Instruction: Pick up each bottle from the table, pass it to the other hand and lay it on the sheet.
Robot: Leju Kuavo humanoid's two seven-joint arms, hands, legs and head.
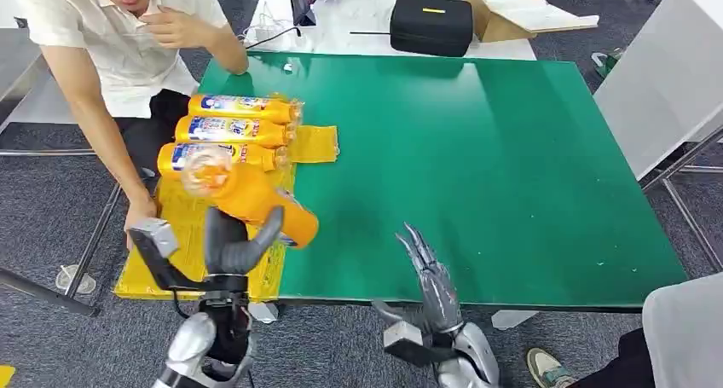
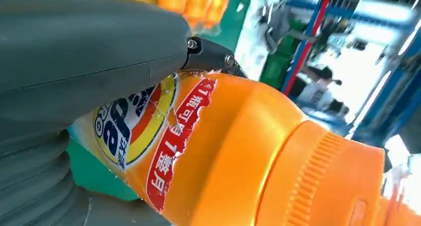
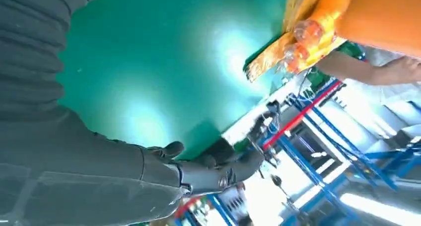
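Head view: green surface (image 1: 477,166), yellow sheet (image 1: 183,213) at its left edge, three bottles (image 1: 230,130) lying on the sheet. Left robot hand (image 1: 230,247) grips a fourth bottle (image 1: 256,202), tilted above the sheet. Right robot hand (image 1: 430,273) empty, fingers spread, well right of the sheet. Risk: released from this tilt, the bottle may roll off the sheet or knock the row.
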